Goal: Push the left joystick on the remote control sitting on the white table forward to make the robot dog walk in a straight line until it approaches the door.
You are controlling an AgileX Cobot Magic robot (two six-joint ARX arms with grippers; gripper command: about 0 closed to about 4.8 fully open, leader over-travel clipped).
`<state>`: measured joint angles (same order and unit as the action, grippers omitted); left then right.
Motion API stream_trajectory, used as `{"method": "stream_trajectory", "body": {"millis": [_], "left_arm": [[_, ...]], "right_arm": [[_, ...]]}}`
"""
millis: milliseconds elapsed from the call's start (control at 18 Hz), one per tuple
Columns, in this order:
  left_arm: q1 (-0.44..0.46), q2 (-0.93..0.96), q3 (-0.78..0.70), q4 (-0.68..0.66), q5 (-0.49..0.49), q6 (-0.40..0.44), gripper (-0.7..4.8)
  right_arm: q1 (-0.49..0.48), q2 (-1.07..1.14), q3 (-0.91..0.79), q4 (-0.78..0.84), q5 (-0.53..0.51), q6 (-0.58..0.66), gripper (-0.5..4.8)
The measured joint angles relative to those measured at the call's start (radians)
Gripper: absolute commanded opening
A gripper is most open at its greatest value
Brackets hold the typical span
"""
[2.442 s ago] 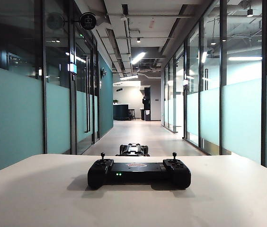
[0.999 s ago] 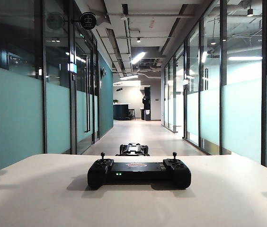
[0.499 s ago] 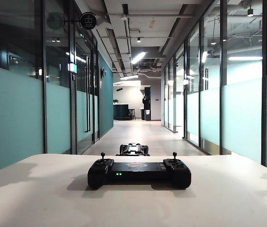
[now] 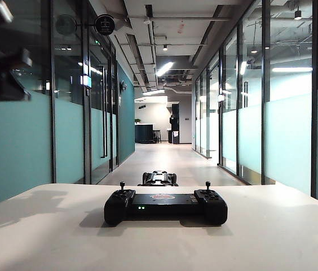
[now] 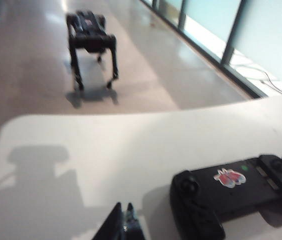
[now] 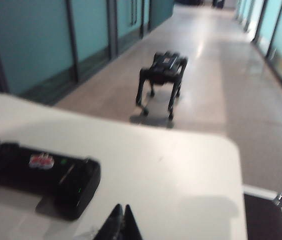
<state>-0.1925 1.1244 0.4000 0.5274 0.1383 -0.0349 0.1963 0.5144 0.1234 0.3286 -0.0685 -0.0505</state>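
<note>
The tabletop (image 4: 46, 237) lay bare all round the remote control (image 4: 165, 206), which sat alone near its middle, so both sides and the near edge were open for approach. Its two sticks stood up clear, the left joystick (image 4: 122, 185) with nothing above or beside it. The left gripper (image 5: 123, 225), fingers together, hung high above the table, well to the left of the controller. The right gripper (image 6: 120, 222), also closed, hovered high above the table top, well to the right of the controller. Beyond the far edge, the robot dog (image 4: 159, 178) stood on the corridor floor, well apart from both.
</note>
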Motion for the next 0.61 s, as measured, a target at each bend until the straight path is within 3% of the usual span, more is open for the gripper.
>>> {"method": "stream_trajectory", "body": {"millis": [222,610], "left_arm": [[0.0,0.115,0.069,0.0,0.09,-0.002,-0.06],[-0.004,0.267,0.155,0.002,0.147,-0.004,-0.06]], "right_arm": [[0.074,0.117,0.0,0.064,0.039,0.0,-0.06],[0.139,0.399,0.001,0.261,0.047,0.0,-0.06]]}}
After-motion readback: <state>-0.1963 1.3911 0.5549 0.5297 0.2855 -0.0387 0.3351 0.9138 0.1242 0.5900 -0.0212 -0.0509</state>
